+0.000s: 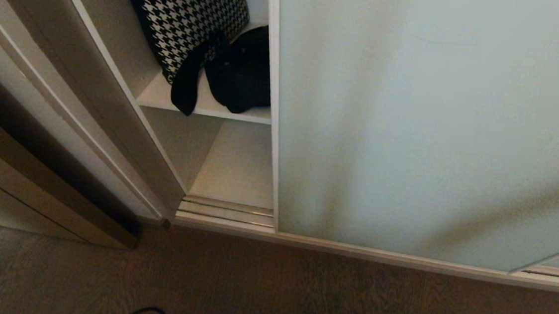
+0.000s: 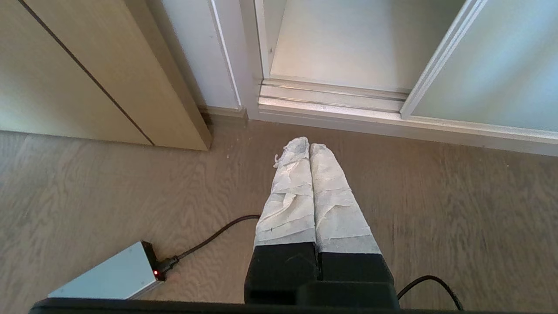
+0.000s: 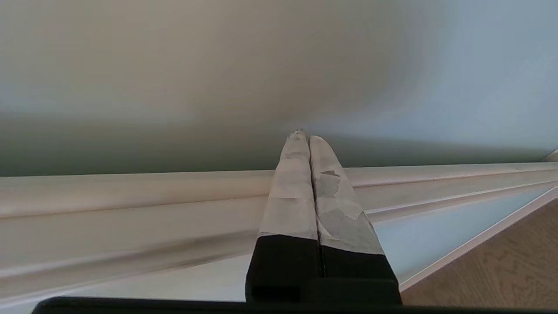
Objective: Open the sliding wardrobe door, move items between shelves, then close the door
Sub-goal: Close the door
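Sliding wardrobe door [image 1: 431, 124] covers most of the opening, only a narrow gap at its left edge; black bag [image 1: 241, 71] sits on the upper shelf [image 1: 154, 98] in that gap, strap hanging over the front, beside a houndstooth bag [image 1: 186, 15]. If the step is sliding the panel, I'd push level along the bottom track [image 1: 228, 212], contact low near the frame. Right gripper [image 3: 304, 136] pressed together, empty, tips right where the glass meets the door's upright side frame, contact unclear; left gripper [image 2: 304, 146] also closed, empty, parked over the floor [image 2: 436, 209].
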{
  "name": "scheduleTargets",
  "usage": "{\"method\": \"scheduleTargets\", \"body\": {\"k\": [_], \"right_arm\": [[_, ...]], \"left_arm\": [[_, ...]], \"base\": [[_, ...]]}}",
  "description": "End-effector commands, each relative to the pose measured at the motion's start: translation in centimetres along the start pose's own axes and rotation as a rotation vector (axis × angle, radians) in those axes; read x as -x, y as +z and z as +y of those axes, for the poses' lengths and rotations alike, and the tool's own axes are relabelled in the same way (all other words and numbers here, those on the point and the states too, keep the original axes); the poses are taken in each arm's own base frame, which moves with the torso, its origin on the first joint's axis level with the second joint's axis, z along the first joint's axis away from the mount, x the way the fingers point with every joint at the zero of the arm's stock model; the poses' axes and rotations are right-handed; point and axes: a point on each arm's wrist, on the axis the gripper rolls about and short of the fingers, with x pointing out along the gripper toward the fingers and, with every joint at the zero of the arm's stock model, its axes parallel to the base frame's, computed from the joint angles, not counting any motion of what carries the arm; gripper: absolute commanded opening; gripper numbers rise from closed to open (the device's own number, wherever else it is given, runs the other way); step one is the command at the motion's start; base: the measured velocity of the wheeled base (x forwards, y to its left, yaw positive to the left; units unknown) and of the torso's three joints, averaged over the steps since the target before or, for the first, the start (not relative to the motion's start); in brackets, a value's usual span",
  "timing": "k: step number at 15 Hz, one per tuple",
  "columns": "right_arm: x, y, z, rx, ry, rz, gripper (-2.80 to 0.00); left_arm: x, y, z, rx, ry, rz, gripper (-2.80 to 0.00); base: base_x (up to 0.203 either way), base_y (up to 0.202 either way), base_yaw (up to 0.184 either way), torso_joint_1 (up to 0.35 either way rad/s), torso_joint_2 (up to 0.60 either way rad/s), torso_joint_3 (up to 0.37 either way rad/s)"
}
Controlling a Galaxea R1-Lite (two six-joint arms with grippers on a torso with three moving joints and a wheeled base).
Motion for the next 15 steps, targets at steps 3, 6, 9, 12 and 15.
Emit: {"method": "scheduleTargets", "body": {"k": [3, 6, 9, 12, 15], "right_arm": [[-0.4, 0.0, -0.3, -0.006, 0.004, 0.009, -2.8], [-0.2, -0.6, 0.3, -0.01, 0.005, 0.02, -2.8], [0.3, -1.5, 1.7, -0.011, 0.008, 0.03, -2.8], [0.4, -3.2, 3.1, -0.019, 0.013, 0.061, -2.8], [0.7, -5.3, 4.4, -0.027, 0.017, 0.098, -2.8]], "left_arm": [[0.0, 0.0, 0.0, 0.0, 0.0, 0.001, -2.8], [0.0, 0.0, 0.0, 0.0, 0.0, 0.001, -2.8], [0.0, 0.0, 0.0, 0.0, -0.001, 0.001, -2.8], [0.0, 0.0, 0.0, 0.0, 0.0, 0.001, -2.8], [0.0, 0.0, 0.0, 0.0, 0.0, 0.001, -2.8]], "base": [[0.0, 0.0, 0.0, 0.0, 0.0, 0.0], [0.0, 0.0, 0.0, 0.0, 0.0, 0.0], [0.0, 0.0, 0.0, 0.0, 0.0, 0.0], [0.0, 0.0, 0.0, 0.0, 0.0, 0.0], [0.0, 0.0, 0.0, 0.0, 0.0, 0.0]]}}
